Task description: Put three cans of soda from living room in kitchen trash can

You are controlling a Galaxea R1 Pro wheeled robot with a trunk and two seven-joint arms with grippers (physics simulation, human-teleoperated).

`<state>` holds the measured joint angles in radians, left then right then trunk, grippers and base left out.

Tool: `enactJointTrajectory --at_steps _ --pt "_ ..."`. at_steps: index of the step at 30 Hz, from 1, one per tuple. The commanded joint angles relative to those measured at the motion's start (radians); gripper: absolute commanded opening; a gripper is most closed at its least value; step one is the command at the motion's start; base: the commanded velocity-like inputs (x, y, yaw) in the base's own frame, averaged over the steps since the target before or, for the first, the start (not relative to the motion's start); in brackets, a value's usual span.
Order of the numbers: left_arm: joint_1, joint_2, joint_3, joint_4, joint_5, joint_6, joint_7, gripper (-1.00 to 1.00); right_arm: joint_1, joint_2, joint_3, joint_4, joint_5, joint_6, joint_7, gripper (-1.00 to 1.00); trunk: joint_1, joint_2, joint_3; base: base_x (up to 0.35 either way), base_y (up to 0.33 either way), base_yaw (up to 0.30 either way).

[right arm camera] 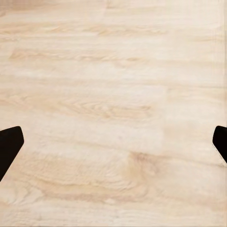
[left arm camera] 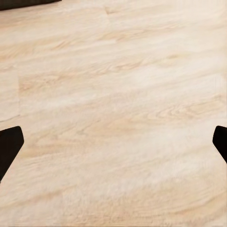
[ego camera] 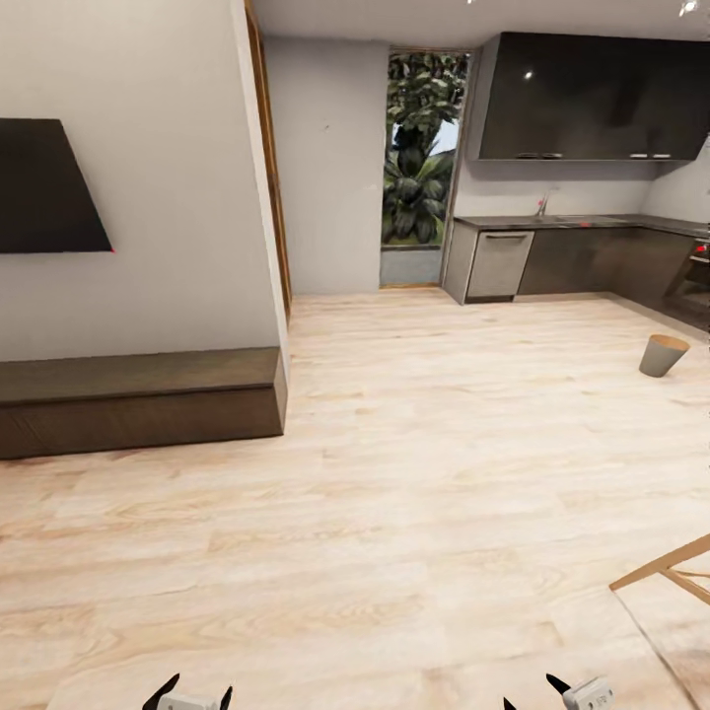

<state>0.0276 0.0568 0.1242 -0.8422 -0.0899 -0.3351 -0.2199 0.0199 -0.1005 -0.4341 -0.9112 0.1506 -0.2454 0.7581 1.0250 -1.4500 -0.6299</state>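
- Ahead, the head view is taking in the kitchen (ego camera: 582, 177) at the far right, with its glossy dark cabinets (ego camera: 592, 97) and a steel tabletop (ego camera: 572, 222) running along the wall.
- The tash can (ego camera: 663, 355) is standing on the pale wood floor (ego camera: 394, 473) before those cabinets, leaning a little, well apart from both tools; its tan inside is showing at the rim.
- At the head view's left, a dark panel (ego camera: 49, 187) is hanging on a white wall above a long low brown bench (ego camera: 138, 399).
- A tall window (ego camera: 422, 148) with green leaves behind it is sitting between the wall and the kitchen.
- A slanted wooden frame (ego camera: 666, 572) is poking in at the right edge.
- Both wrist views are looking down at floor planks, giving grain the head view is blurring.
- The left tool (ego camera: 187, 698) is hanging low at the head view's bottom edge, its dark fingertips (left arm camera: 9, 144) spread wide with nothing between them.
- The right tool (ego camera: 542, 695) is hanging low likewise, its fingertips (right arm camera: 10, 142) spread wide over bare floor, gripping nothing.
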Motion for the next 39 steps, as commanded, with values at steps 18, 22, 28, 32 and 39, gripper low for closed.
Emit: enactJointTrajectory --at_steps 18,22,28,32,39 --pt "-0.001 0.000 0.000 0.001 -0.002 0.002 0.000 1.00 0.000 0.000 0.000 0.000 0.000 0.000 0.000 1.00 0.000 0.000 0.005 0.328 0.000 -0.224" --pt "-0.001 0.000 0.000 0.002 -0.002 0.002 0.001 1.00 0.000 0.001 0.000 0.000 0.001 0.000 0.000 1.00 0.000 0.000 0.008 0.328 0.000 -0.216" --pt "-0.001 0.000 0.000 0.002 -0.002 0.002 -0.001 1.00 0.000 0.000 0.000 0.000 0.001 0.000 0.000 1.00 0.000 0.000 0.013 0.328 0.000 -0.152" --pt "-0.001 0.000 0.000 0.002 -0.002 0.002 0.000 1.00 0.000 0.000 0.000 0.000 -0.003 0.000 0.000 1.00 0.000 0.000 0.014 0.328 0.000 -0.044" --pt "-0.001 0.000 0.000 0.002 -0.001 0.002 0.000 1.00 0.000 -0.001 -0.001 0.000 -0.006 0.000 0.000 1.00 0.000 0.000 0.015 0.328 0.000 -0.011"
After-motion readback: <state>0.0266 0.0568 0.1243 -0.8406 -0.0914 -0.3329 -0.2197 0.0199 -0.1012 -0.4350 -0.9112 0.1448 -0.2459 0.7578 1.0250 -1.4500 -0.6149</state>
